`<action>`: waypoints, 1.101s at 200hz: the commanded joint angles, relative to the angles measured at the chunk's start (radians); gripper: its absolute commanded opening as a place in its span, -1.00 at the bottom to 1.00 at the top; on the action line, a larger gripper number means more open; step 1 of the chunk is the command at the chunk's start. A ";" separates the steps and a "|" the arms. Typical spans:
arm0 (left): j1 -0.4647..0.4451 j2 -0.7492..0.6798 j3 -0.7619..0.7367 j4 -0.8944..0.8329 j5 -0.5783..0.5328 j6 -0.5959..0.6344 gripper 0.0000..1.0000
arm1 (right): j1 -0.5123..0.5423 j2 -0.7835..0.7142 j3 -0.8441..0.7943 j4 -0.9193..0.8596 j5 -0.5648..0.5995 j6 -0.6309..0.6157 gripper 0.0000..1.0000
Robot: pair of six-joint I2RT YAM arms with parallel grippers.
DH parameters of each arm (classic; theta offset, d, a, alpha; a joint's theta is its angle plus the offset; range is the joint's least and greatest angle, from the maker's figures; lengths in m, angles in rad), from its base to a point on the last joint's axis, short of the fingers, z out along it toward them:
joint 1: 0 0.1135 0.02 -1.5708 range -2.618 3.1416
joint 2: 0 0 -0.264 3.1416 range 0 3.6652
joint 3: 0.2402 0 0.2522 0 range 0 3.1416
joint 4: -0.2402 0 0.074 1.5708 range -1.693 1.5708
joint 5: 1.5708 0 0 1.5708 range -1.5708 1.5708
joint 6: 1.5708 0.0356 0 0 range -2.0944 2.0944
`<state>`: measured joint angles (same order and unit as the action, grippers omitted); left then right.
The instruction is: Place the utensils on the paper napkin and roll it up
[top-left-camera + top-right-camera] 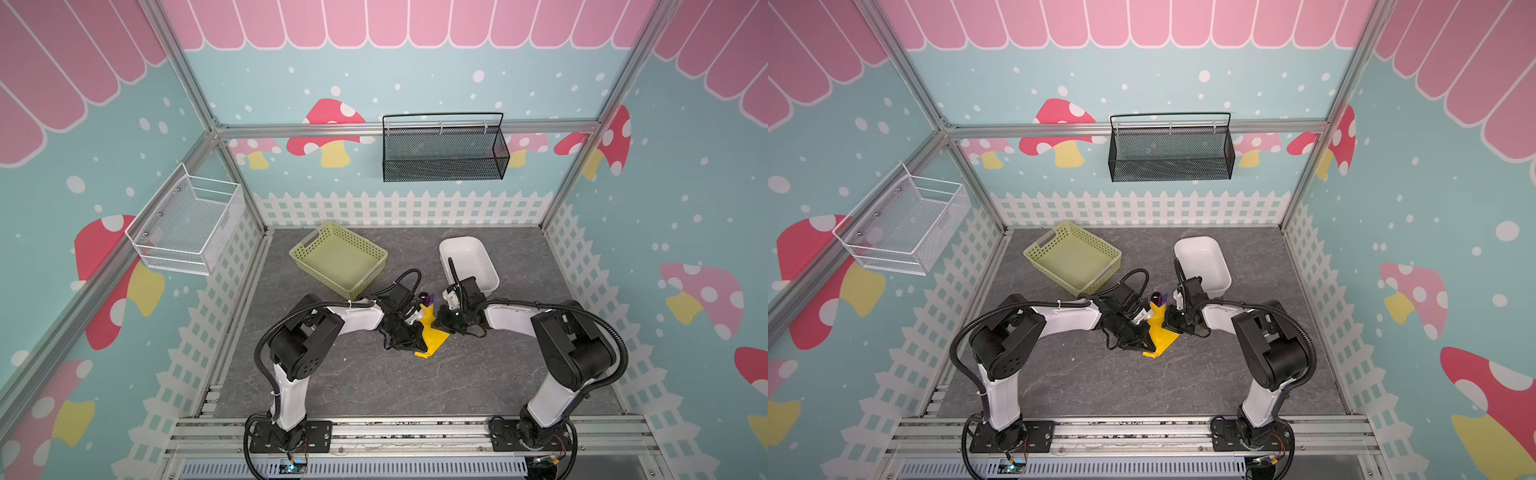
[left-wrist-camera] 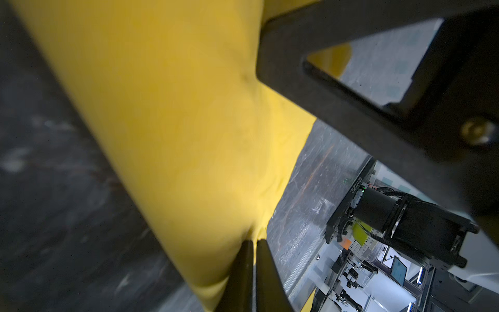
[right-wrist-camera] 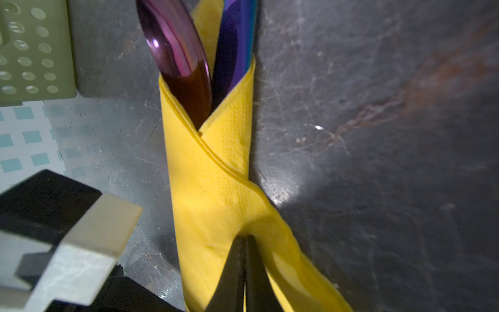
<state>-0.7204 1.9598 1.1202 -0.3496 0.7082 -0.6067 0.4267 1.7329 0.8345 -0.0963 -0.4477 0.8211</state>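
Observation:
The yellow paper napkin lies at mid table, folded round the utensils into a narrow bundle. From its far end stick out the dark purple spoon's bowl and the lighter purple knife. The fork is hidden. My left gripper is shut on a pinch of the napkin at its near left edge. My right gripper is shut on a fold of the napkin on the bundle's right side.
A pale green perforated basket stands behind the left gripper. A white tub sits behind the right arm. On the back wall hangs a black mesh basket, on the left wall a white wire one.

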 commanded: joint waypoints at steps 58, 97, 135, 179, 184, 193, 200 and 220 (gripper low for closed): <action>-0.002 -0.047 -0.045 0.009 -0.083 -0.073 -0.75 | 0.000 0.088 0.042 -0.050 0.012 -0.094 -0.85; 0.018 -0.134 -0.022 0.020 -0.126 -0.107 -0.70 | 0.004 0.105 0.061 -0.064 0.002 -0.149 -0.84; 0.090 -0.164 -0.011 0.000 -0.194 -0.118 -0.69 | 0.023 0.117 0.067 -0.078 -0.002 -0.189 -0.85; 0.114 -0.096 0.081 -0.015 -0.151 -0.116 -0.69 | 0.045 0.103 0.033 -0.066 -0.010 -0.193 -0.85; 0.112 -0.083 0.094 -0.015 -0.147 -0.112 -0.69 | 0.046 0.103 0.032 -0.066 -0.010 -0.190 -0.85; 0.113 -0.063 0.112 -0.016 -0.145 -0.112 -0.69 | 0.047 0.102 0.027 -0.066 -0.006 -0.184 -0.85; 0.113 -0.048 0.122 -0.015 -0.148 -0.111 -0.70 | 0.047 0.097 0.022 -0.066 -0.002 -0.178 -0.84; 0.113 -0.009 0.156 -0.028 -0.155 -0.098 -0.70 | 0.047 0.084 0.014 -0.065 0.004 -0.162 -0.85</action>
<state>-0.6048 1.9034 1.2320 -0.3515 0.5575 -0.7113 0.4610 1.8034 0.8970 -0.0723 -0.4908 0.6533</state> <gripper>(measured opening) 0.151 0.077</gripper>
